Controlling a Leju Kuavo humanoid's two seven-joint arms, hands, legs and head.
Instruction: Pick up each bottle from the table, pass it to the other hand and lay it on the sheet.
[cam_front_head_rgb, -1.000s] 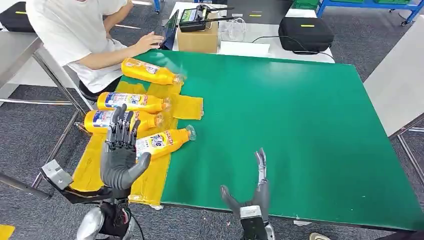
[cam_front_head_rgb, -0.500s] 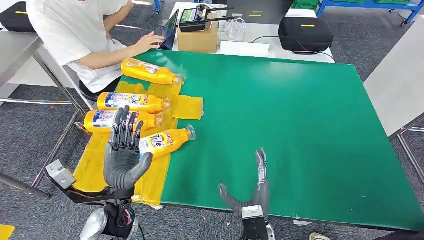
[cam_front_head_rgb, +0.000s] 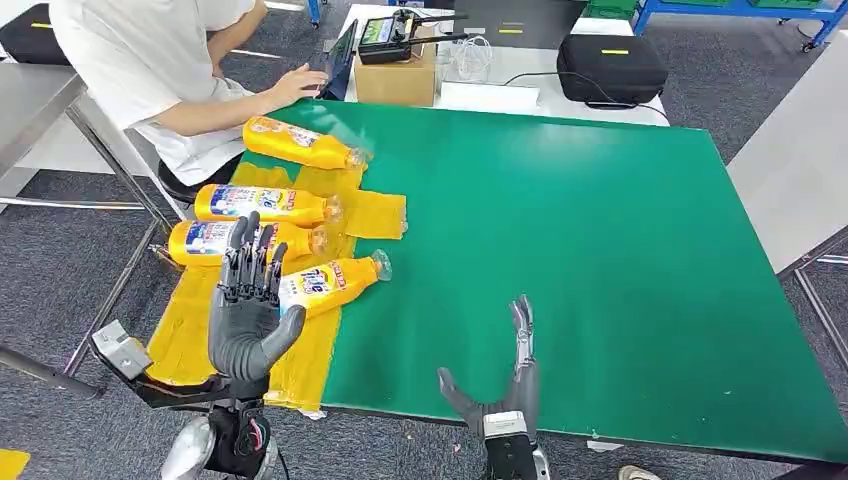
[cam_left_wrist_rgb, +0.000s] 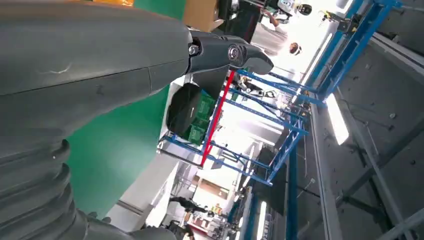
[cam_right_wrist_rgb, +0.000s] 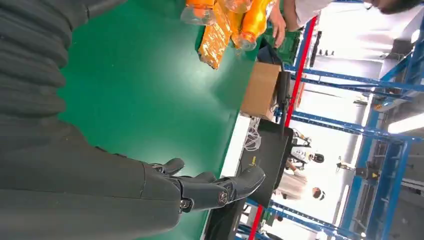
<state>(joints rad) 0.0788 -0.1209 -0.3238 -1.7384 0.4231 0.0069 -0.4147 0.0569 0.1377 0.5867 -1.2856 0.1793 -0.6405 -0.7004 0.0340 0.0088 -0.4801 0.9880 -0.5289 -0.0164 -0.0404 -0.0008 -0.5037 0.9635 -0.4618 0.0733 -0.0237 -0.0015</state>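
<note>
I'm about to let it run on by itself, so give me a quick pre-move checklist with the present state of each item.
1. Left hand free: ok, raised with fingers apart, holding nothing.
2. Right hand free: ok, open at the table's near edge.
3. Bottles on the yellow sheet: ok for three; the far bottle lies at the sheet's end, and whether it rests on it, cannot tell.
4. Bottles left on the bare green table: none seen there, ok.
5. Nearest bottle settled: ok, lying on its side.
6. Person clear of the bottles: not ok, seated close by the far bottle.
</note>
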